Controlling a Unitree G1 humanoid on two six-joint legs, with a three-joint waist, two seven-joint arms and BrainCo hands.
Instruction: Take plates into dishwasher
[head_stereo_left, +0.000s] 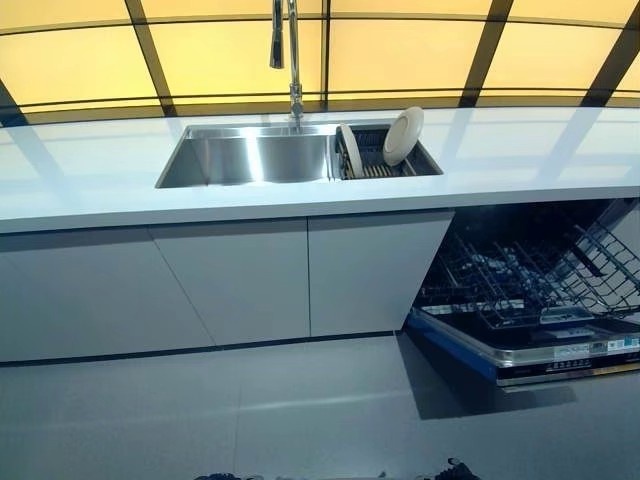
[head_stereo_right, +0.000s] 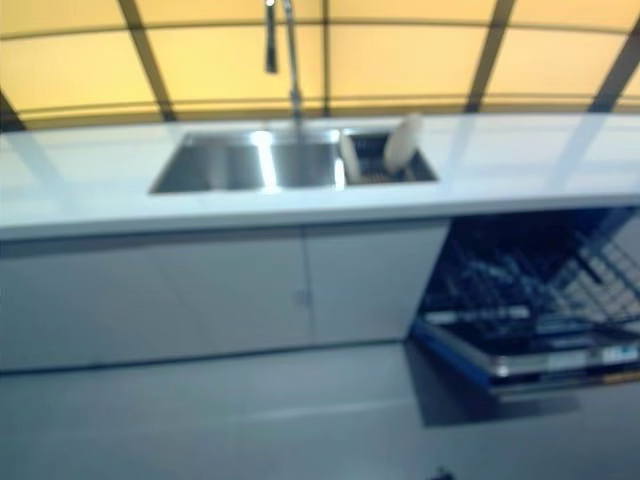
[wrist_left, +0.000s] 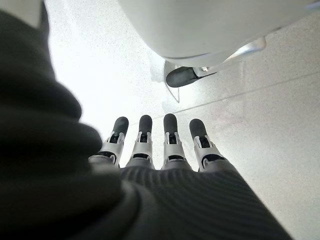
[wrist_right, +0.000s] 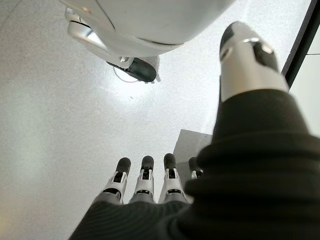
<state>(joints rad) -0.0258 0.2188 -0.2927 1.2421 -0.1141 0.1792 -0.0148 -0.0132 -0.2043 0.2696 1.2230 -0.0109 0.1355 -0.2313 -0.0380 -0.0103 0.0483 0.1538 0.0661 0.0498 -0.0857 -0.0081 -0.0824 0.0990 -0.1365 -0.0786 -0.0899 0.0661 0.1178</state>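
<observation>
Two white plates stand on edge in a dark rack in the right part of the sink: a round one (head_stereo_left: 403, 135) leaning right and a thinner one (head_stereo_left: 351, 150) to its left. The dishwasher (head_stereo_left: 560, 352) under the counter at the right stands open with its lower wire rack (head_stereo_left: 520, 275) pulled out over the door. Just the tips of my hands show at the bottom edge of the left eye view. My left hand (wrist_left: 150, 142) hangs over the floor with straight fingers and holds nothing. My right hand (wrist_right: 145, 180) hangs the same way, fingers straight, thumb apart.
A steel sink basin (head_stereo_left: 250, 158) is set in the white counter (head_stereo_left: 90, 180), with a tall tap (head_stereo_left: 292, 60) behind it. White cabinet doors (head_stereo_left: 250, 280) run below the counter. Grey floor (head_stereo_left: 300, 410) lies between me and the cabinets.
</observation>
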